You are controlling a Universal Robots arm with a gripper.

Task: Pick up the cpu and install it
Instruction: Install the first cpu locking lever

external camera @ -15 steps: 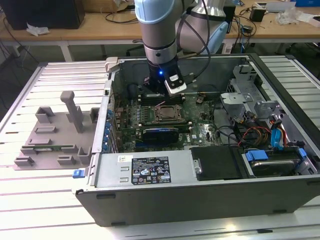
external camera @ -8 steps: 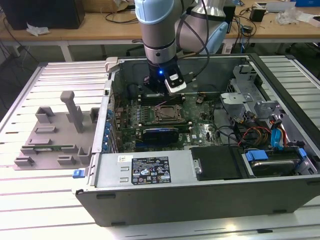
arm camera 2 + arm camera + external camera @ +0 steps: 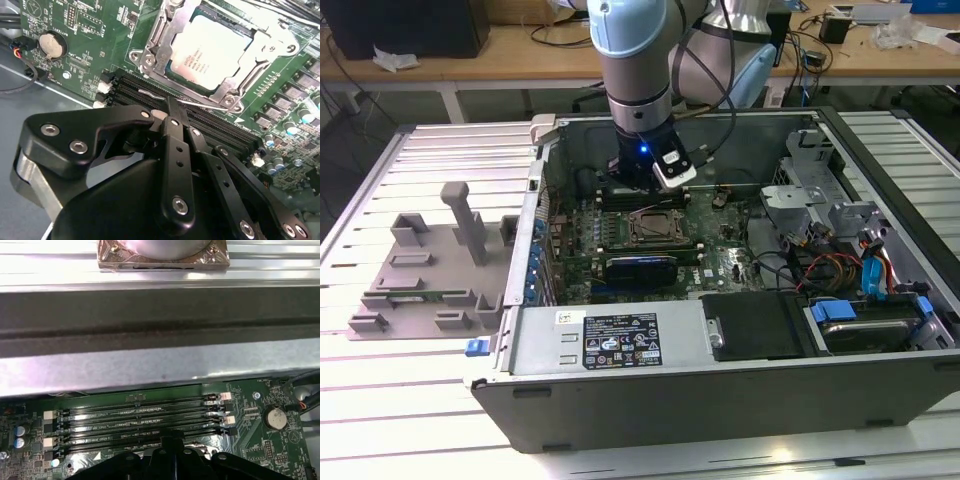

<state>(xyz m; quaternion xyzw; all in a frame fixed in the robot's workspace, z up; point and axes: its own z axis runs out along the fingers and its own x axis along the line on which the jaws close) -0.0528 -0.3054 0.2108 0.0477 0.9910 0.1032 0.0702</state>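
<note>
My tool (image 3: 172,105) hung low inside the open computer case (image 3: 720,400), which stood on the slatted metal table (image 3: 420,420) toward the exterior view's right. A grey moulded fixture (image 3: 430,270) lay near the table's edge at the exterior view's left. In both wrist views my tool's fingers (image 3: 172,442) were drawn together into one narrow black point, and I could see nothing gripped between them. That point hovered just above the black memory slots (image 3: 140,422), at the side of them nearest the socket. I could not tell whether it touched them. The cpu (image 3: 212,47) was not in my grasp. In the second wrist view it lay flat in the socket (image 3: 155,50) on the green motherboard (image 3: 100,20), its silver-grey top up, with the socket's metal frame around its edges. A thin wire lever (image 3: 150,93) ran between the socket and the slots. Several lines of fine dark print crossed the cpu's top, and small white lettering was scattered over the board. A round coin battery (image 3: 52,45) sat near the board's edge, just beside a small connector with coloured wires. In the exterior view a blue light (image 3: 643,150) glowed on my wrist just above the tool (image 3: 640,180), the socket (image 3: 653,228) lay close by it near the board's middle, and a black label (image 3: 620,342) packed with white print and symbols sat on the grey cover along the case's near wall.
</note>
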